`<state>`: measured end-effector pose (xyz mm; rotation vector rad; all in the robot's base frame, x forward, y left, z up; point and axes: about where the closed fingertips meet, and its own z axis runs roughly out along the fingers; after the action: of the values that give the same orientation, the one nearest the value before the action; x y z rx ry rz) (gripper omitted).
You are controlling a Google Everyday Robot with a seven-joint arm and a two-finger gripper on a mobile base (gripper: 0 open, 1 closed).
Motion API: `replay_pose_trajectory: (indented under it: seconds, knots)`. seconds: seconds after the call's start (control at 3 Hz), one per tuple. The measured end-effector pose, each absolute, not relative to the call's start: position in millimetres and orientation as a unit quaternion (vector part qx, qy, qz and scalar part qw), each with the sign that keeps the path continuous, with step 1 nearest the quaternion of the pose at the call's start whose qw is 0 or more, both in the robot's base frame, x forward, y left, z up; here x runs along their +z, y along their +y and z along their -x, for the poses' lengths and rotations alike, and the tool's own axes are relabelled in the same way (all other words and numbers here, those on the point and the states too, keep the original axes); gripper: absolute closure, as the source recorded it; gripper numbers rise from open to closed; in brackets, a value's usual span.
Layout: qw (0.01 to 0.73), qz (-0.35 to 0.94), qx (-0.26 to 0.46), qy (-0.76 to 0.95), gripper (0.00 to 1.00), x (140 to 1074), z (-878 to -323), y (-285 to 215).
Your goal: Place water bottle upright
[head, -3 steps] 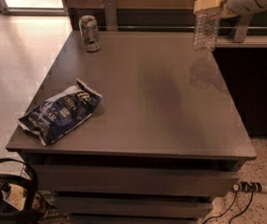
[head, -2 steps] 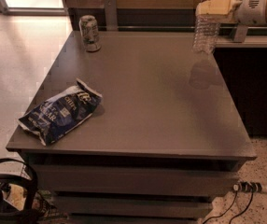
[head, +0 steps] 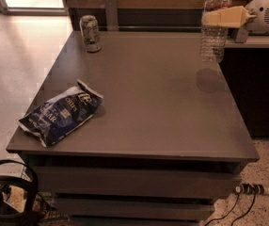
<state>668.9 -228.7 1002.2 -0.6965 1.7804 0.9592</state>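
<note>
The water bottle (head: 214, 29) is clear, ribbed plastic and stands upright in the air at the table's far right edge, its base a little above the grey tabletop (head: 162, 93). Its top reaches the frame's upper edge, so the cap is cut off. My gripper (head: 219, 17) comes in from the right on a white arm. Its pale yellow fingers (head: 226, 16) are shut across the bottle's upper body. A faint shadow of the bottle lies on the table beneath it.
A silver drink can (head: 90, 33) stands at the table's far left corner. A dark blue chip bag (head: 61, 112) lies near the front left edge. A dark counter (head: 261, 79) adjoins the table's right side. Cables and a power strip (head: 254, 190) lie on the floor.
The gripper has turned the bottle from a slight tilt to upright and has kept about the same height; the arm has drawn slightly to the right.
</note>
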Motion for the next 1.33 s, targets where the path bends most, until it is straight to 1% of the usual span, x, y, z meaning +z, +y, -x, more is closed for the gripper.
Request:
replay_pose_trajectory:
  seconds: [0.33,0.67,1.0,1.33]
  knots:
    - [0.526,0.291,0.370,0.708,1.00,1000,-660,-219]
    - [0.558,0.280,0.364,0.691,1.00,988,-668,-195]
    - [0.560,0.282,0.363,0.690,1.00,987,-668,-194]
    - [0.577,0.289,0.358,0.675,1.00,974,-669,-187]
